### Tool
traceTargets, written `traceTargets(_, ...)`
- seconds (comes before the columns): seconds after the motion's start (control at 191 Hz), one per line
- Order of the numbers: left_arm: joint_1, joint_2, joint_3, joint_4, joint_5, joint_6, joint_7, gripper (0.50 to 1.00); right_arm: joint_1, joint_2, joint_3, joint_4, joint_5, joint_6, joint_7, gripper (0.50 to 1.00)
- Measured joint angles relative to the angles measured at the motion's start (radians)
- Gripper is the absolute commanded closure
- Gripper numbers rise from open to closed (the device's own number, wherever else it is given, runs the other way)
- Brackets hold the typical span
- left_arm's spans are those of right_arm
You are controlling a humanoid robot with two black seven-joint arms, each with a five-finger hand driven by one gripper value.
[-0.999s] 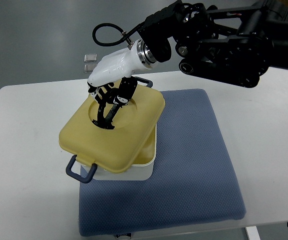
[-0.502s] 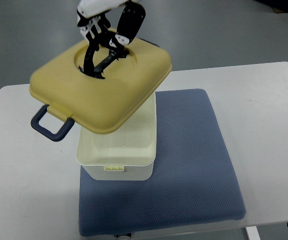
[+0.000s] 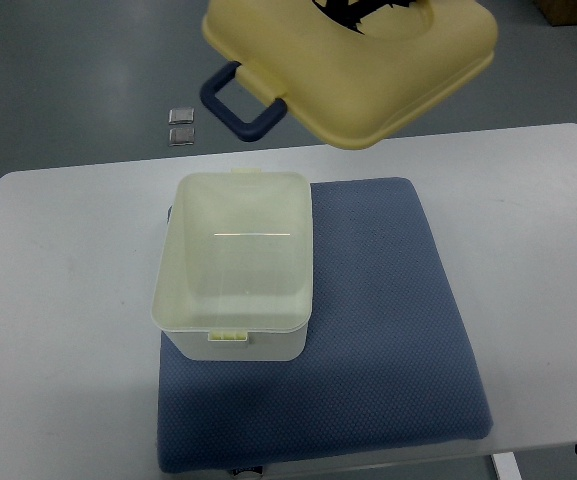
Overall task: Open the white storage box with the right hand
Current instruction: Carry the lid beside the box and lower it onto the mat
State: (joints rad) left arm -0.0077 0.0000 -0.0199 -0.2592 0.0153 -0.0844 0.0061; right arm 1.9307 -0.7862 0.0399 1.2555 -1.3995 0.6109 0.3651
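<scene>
Storage box (image 3: 233,268): the white tub sat open and looked empty to me, standing on the blue mat (image 3: 368,330) with its far end by the mat's far edge; a small latch tab showed on the near rim.

Lid (image 3: 368,65): the yellow lid hung high above the far edge of the counter, well clear of the box and tilted, with its dark blue handle (image 3: 243,105) dangling at the lower left.

Robot hand (image 3: 368,12): I could only make out black fingers poking through the round recess in the lid's top, right at the picture's upper edge. They seemed to be carrying the lid, but I could not see which side the arm came from, so I would not call it right or left, and the quality of the hold was hidden from me.

Progress: I judged the opening itself done; what remained was putting the lid down somewhere safe.

Risk, drop: with so few fingers hooked in the recess and the lid tilted, I worried it could slip and fall onto the box or off the counter's far side.

Risk, swing: the hanging handle might have caught the box rim on a low pass and dragged the tub off the mat.

Floor: two small metal squares (image 3: 181,126) lay beyond the counter, nothing to do with the job.
</scene>
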Motion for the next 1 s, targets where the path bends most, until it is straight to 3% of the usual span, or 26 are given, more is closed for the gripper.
traceTargets(0.502, 0.000, 0.000, -0.002, 0.007, 0.000, 0.000, 0.000, 0.500, -0.321, -0.017, -0.019, 0.026, -0.170, 0.000, -0.001, 1.000)
traceTargets(0.999, 0.000, 0.000, 0.001, 0.002, 0.000, 0.000, 0.000, 0.500, -0.422, -0.023, -0.071, 0.025, -0.228, 0.000, -0.001, 1.000)
